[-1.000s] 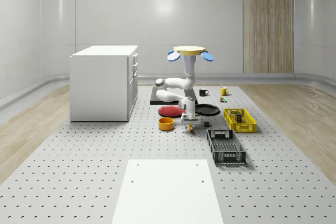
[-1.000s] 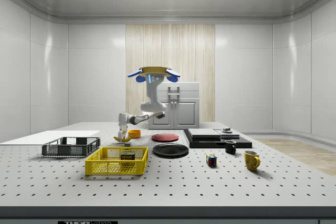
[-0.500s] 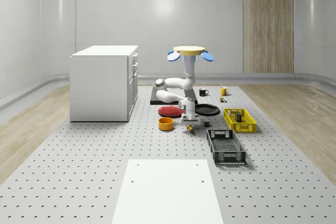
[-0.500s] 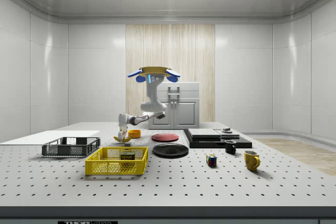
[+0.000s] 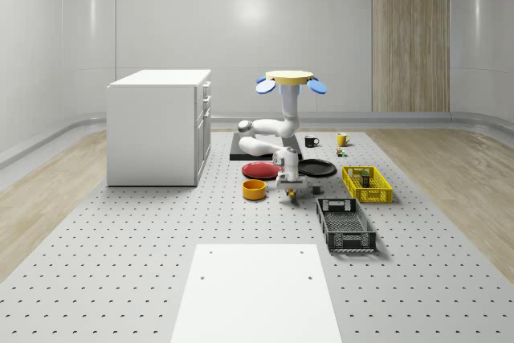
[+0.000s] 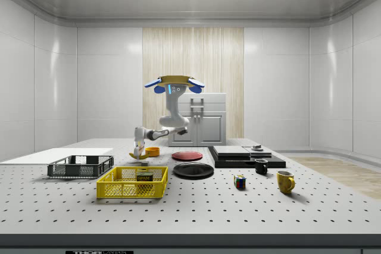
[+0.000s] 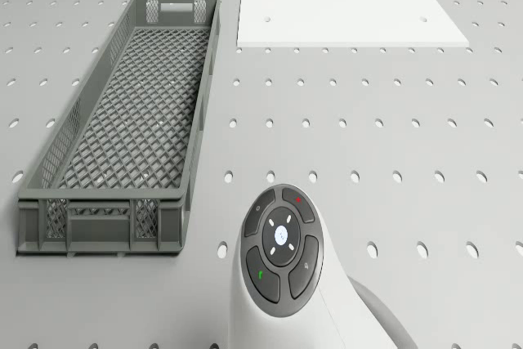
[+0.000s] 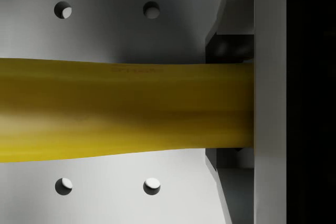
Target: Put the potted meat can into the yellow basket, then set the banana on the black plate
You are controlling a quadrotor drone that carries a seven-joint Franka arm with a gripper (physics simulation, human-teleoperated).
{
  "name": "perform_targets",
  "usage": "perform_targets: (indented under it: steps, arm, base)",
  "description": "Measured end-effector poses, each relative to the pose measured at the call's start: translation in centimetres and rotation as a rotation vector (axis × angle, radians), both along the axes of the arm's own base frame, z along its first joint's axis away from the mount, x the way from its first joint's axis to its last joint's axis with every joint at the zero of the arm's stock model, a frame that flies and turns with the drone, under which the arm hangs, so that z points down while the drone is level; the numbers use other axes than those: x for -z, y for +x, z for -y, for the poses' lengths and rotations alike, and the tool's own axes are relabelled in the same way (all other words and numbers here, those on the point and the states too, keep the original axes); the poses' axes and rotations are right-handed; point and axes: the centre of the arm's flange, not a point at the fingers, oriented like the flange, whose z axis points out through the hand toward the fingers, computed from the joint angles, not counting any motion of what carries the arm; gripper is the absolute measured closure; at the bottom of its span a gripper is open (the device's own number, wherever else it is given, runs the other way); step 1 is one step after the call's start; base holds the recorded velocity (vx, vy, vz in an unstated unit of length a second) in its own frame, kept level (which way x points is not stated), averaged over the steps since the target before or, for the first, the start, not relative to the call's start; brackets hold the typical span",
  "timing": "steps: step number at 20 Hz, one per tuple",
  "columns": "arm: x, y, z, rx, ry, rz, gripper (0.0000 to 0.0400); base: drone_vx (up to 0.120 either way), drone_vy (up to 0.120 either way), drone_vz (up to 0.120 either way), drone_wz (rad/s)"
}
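Drone point(image 5: 291, 79) hovers; arm point(image 5: 277, 128) folded down, jaws clamped on banana point(image 8: 121, 109) just above table point(image 5: 161, 230).

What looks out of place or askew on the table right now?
Nothing stands out. The potted meat can sits inside the yellow basket, the black plate is bare, and the gripper has the banana just above the table, with the drone hovering behind it.

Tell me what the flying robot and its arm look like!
The drone has a flat yellow top with blue rotor pads around it. A glossy white arm of rounded segments hangs below it. Near the wrist sits a dark grey round button pad with a white centre and small red and green marks.
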Motion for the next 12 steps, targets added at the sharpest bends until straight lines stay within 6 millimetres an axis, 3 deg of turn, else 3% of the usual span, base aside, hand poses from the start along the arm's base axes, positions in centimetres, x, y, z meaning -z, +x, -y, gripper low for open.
perform_targets:
  steps: [5,7,12]
  arm:
    - [2.1,0.0,0.0,0.021,-0.001,0.000,0.0207]
    - [2.6,0.0,0.0,0.027,-0.001,0.000,0.0207]
    - [3.3,0.0,0.0,0.033,-0.001,0.000,0.0207]
  base:
    - [0.000,0.008,0.120,0.000]
    - [-0.120,0.120,0.100,0.000]
    - [-0.120,0.120,0.000,0.000]
